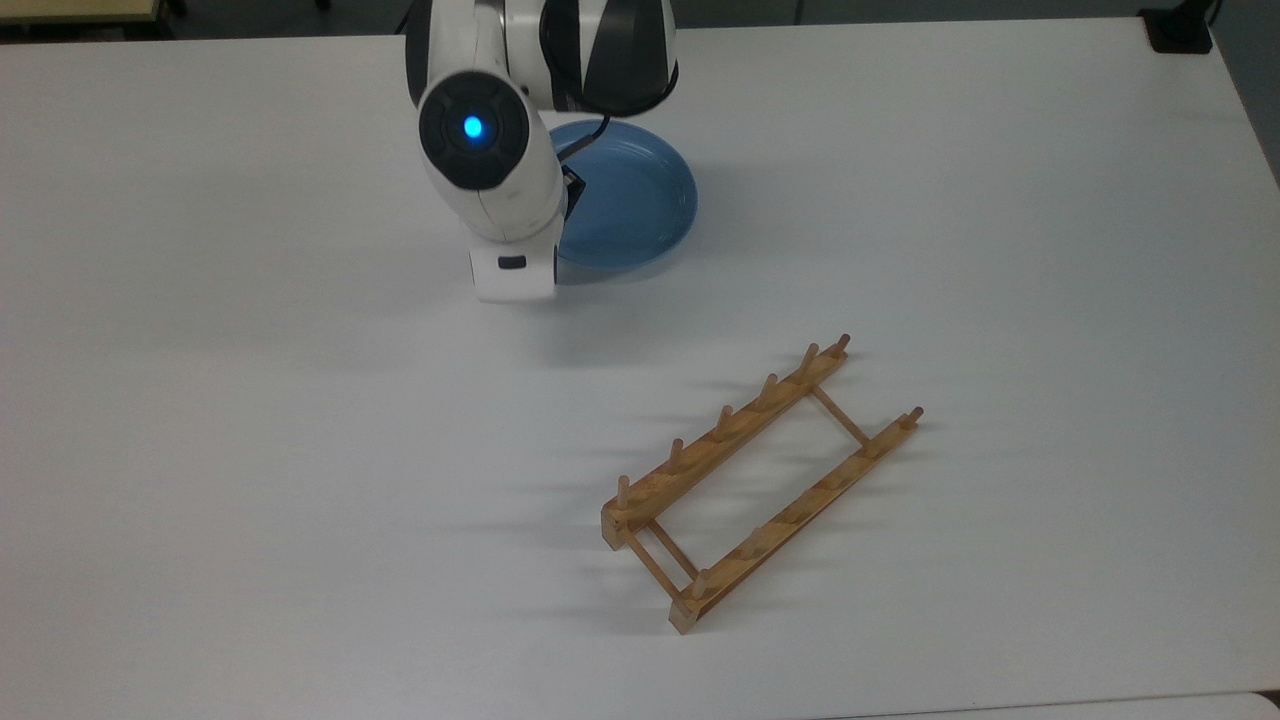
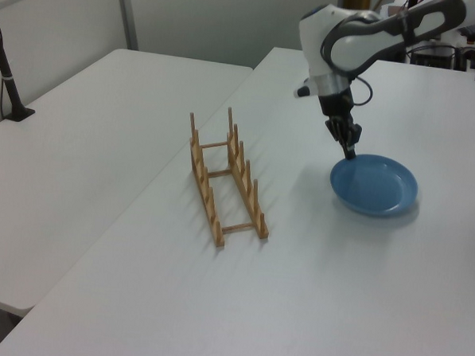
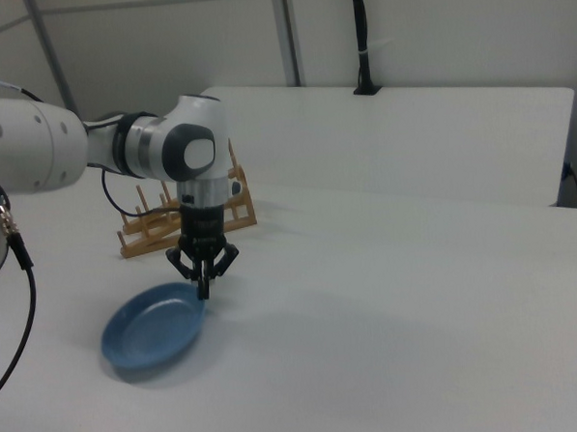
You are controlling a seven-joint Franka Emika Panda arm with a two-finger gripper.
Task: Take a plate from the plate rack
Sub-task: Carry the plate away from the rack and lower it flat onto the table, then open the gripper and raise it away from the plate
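The light-blue plate (image 1: 632, 200) is held slightly tilted, low over the white table, well away from the wooden plate rack (image 1: 730, 436). In the left view the plate (image 2: 378, 185) sits to the right of the rack (image 2: 249, 191), which holds nothing. My gripper (image 2: 349, 150) points down at a slant onto the plate's near-left rim, fingers shut on that edge. The right view shows the gripper (image 3: 204, 286) pinching the rim of the plate (image 3: 149, 330), with the rack (image 3: 154, 240) behind. In the top view my arm's wrist covers the gripper.
A second white table (image 2: 81, 122) adjoins on the left view's left, with a black post (image 2: 8, 78) clamped to it. A black block (image 1: 1180, 30) sits at the table's far right corner in the top view. Open tabletop surrounds the rack.
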